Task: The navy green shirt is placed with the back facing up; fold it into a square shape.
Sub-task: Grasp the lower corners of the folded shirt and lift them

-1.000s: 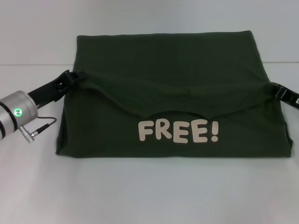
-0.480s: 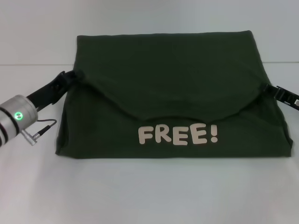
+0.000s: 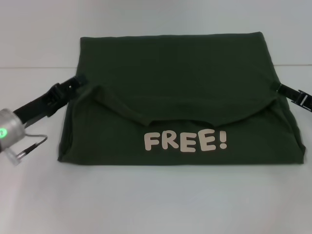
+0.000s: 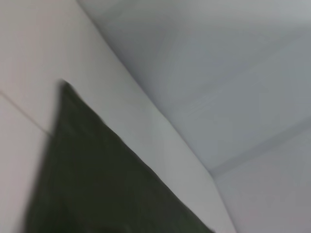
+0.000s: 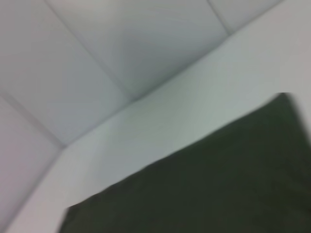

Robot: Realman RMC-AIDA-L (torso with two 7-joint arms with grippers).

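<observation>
Across the middle of the white counter point(image 3: 156, 204) lies the navy green shirt point(image 3: 175, 73), already doubled into a wide rectangle, with a flap from the far side laid toward you and its curved edge sagging just above the pale "FREE!" lettering point(image 3: 185, 140). That print contradicts any idea of a plain garment, so trust what you see. Your left claw point(image 3: 78, 84) sits at the shirt's left edge, right where the flap's corner ends, and your right claw point(image 3: 282, 88) mirrors it at the right edge. The left one is opening and has released the cloth, but whether the right one is clenched on cloth or released, you cannot tell; the tips vanish against the dark fabric. Both wrist views show only a dark corner of shirt on the counter. My read: you're finishing the lengthwise fold, laying that flap down. Next, I'd judge, you need both claws clear of the cloth, then one side carried across to make the square.
</observation>
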